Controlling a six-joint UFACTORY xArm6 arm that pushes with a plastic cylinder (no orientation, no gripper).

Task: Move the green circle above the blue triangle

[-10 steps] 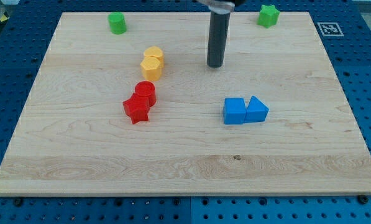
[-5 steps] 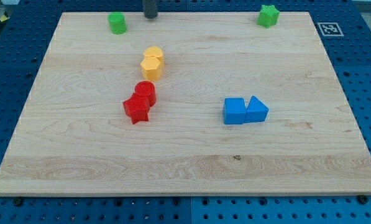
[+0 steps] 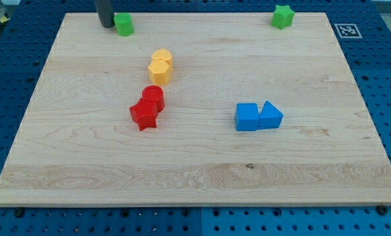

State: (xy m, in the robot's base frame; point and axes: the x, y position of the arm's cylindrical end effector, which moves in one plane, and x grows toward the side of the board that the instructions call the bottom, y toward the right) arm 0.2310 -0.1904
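My tip [image 3: 107, 25] stands at the upper left of the frame, just to the view's left of the green circle [image 3: 124, 25], touching it or nearly so; it is a bare rod with no jaws, so it holds nothing and can only shove. The green circle sits near the board's top edge, well apart from the blue triangle [image 3: 271, 115], which lies right of centre, touching the blue cube [image 3: 247, 117] on its left side. The likely trouble is the long diagonal push: if the tip meets the round block off-centre, the circle may roll off the tip and slip away, perhaps over the top edge of the wooden board [image 3: 84, 170]. A line too low risks clipping the yellow blocks [image 3: 160, 66] left of centre, with the red blocks [image 3: 147, 107] just below them. Overshooting downward at the end could knock the triangle or cube, moving the target itself. The green star [image 3: 283, 16] at upper right sits well above the destination, and a wide sweep could disturb it.
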